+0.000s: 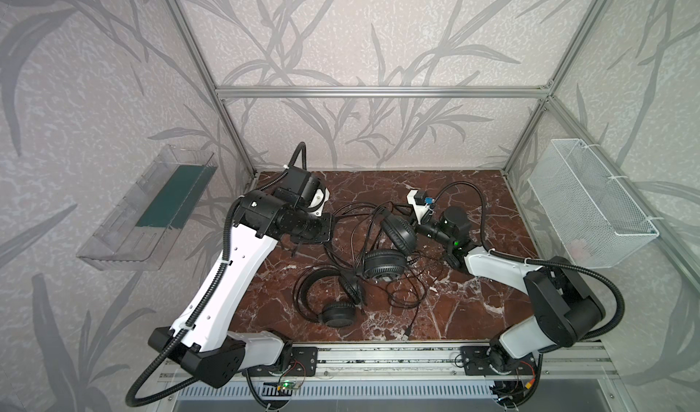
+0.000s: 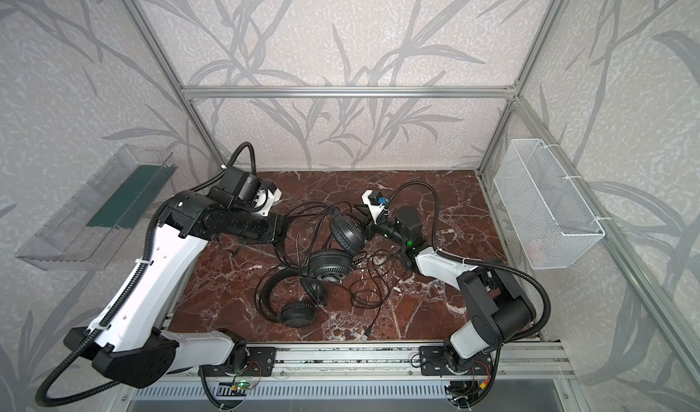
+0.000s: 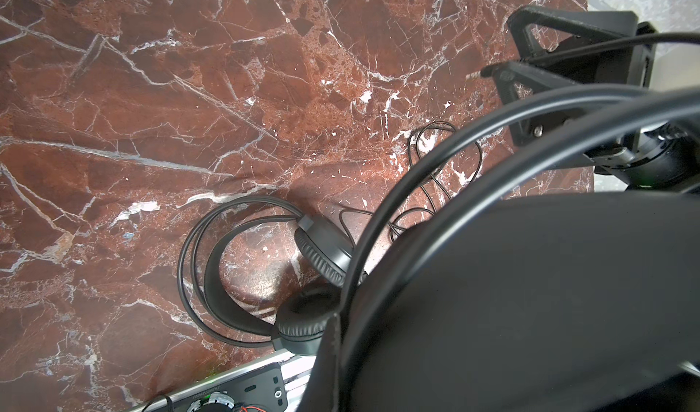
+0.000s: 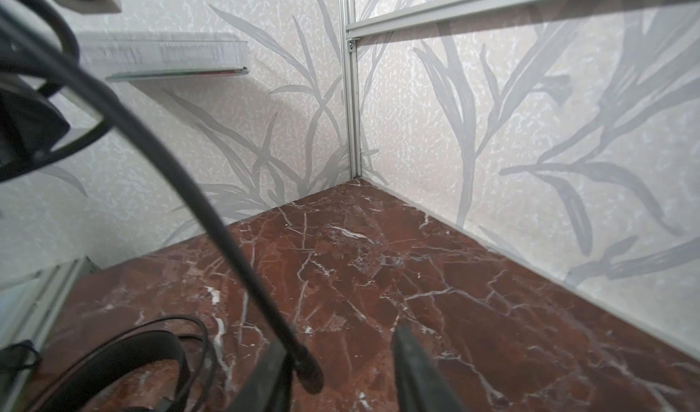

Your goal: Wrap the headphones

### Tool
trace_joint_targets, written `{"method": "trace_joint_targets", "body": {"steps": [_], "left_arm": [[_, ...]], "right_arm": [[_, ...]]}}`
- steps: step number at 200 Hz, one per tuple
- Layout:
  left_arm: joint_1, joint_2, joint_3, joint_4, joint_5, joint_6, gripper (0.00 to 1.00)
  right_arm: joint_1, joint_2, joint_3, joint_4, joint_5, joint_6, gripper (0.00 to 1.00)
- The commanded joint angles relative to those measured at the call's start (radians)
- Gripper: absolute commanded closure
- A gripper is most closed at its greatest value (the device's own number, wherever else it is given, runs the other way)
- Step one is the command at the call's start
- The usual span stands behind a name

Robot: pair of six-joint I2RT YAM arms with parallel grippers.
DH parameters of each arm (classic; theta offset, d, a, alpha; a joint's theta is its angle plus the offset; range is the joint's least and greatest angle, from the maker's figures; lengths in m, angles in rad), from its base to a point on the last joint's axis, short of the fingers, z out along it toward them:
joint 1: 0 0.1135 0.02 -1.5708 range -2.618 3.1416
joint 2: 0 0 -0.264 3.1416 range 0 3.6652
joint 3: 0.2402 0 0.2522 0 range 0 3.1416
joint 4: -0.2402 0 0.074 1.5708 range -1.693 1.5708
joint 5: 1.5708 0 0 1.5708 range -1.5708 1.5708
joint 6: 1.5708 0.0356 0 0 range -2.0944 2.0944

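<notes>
Near headset (image 1: pixel 338 314), lower centre: cables (image 1: pixel 405 296) loose on desk (image 1: pixel 473 315). I log nothing wrapped. Left tool (image 1: pixel 333 222) clamped; right tool (image 4: pixel 341 338) apart beside cable end (image 4: pixel 308 372).

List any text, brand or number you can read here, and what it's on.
No text reads clearly in any view.
Embossed print on the black base plate: too blurred to read.
Faint marks on the clear wall tray: unreadable.
No legible brand on the headphones.
</notes>
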Motion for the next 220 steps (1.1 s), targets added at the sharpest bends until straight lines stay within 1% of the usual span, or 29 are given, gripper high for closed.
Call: {"method": "trace_joint_targets", "body": {"steps": [1,12,25,49,70,102,119,134,164,183,199,220], "left_arm": [[0.003,-0.026,0.04,0.025,0.031,-0.011,1.0],[0.004,-0.025,0.044,0.027,0.019,-0.013,1.0],[0.008,-0.025,0.047,0.034,0.012,-0.021,1.0],[0.011,-0.027,0.056,0.059,0.022,-0.031,1.0],[0.012,-0.025,0.071,0.066,0.028,-0.038,1.0],[0.014,-0.029,0.075,0.079,0.033,-0.044,1.0],[0.017,-0.028,0.073,0.083,0.03,-0.048,1.0],[0.022,-0.027,0.068,0.088,0.027,-0.053,1.0],[0.041,-0.023,0.054,0.103,0.02,-0.069,1.0],[0.057,-0.022,0.04,0.114,0.017,-0.081,1.0],[0.065,-0.026,0.023,0.129,0.02,-0.094,1.0],[0.071,-0.028,0.007,0.138,0.016,-0.1,1.0]], "right_arm": [[0.001,0.011,0.006,0.048,-0.007,0.027,0.75],[0.001,0.009,-0.006,0.045,-0.009,0.035,0.82],[0.003,0.008,-0.023,0.045,-0.012,0.056,0.87],[0.027,0.012,-0.056,0.062,0.009,0.071,0.9],[0.052,0.01,-0.064,0.024,0.038,0.063,0.94],[0.069,0.017,-0.057,-0.008,0.057,0.102,0.97],[0.083,0.005,-0.068,0.0,0.066,0.124,0.97],[0.107,-0.019,-0.086,0.015,0.071,0.116,0.95],[0.159,-0.083,-0.083,-0.057,0.099,0.084,0.89],[0.169,-0.117,-0.094,-0.065,0.113,0.109,0.87],[0.175,-0.138,-0.103,-0.058,0.11,0.138,0.81],[0.186,-0.168,-0.109,-0.071,0.126,0.141,0.8]]}}
